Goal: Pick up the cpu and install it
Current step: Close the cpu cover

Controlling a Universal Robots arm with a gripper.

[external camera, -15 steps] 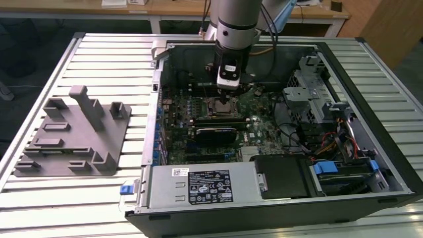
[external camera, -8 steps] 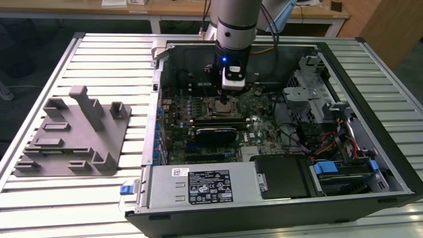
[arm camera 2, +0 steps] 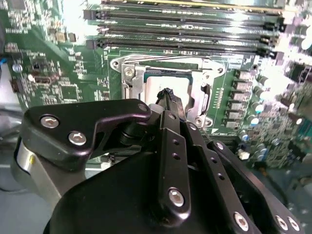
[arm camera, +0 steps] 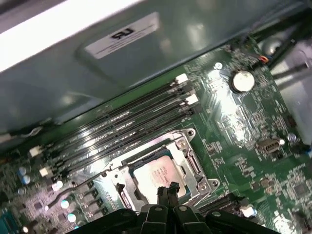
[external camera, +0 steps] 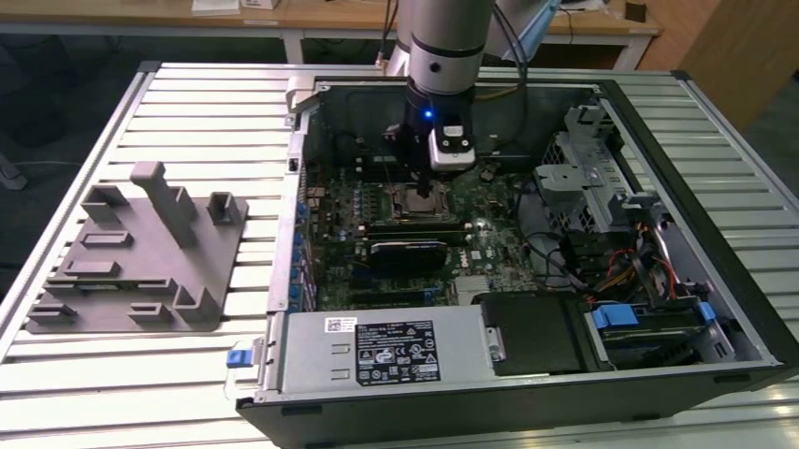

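The cpu (arm camera: pixel 152 171), a silver square plate, lies flat inside the metal-framed socket (arm camera: pixel 191 157) on the green motherboard; in the second wrist view the cpu (arm camera 2: pixel 154 86) sits in the same socket (arm camera 2: pixel 127 74). My gripper (arm camera: pixel 166 189) hangs just above the chip's near part, its two thin black fingertips (arm camera 2: pixel 168 94) pressed together with nothing between them. Seen from the exterior view, the gripper (external camera: pixel 426 191) reaches down into the open computer case over the socket (external camera: pixel 413 202). Whether the tips touch the chip I cannot tell.
Memory slots (arm camera: pixel 126 127) run beside the socket. The computer case (external camera: pixel 525 374) holds a power supply (external camera: pixel 387 351), drive cage (external camera: pixel 587 168) and cables (external camera: pixel 624 271). A grey tray with upright posts (external camera: pixel 138 253) stands on the slatted table at the exterior view's left.
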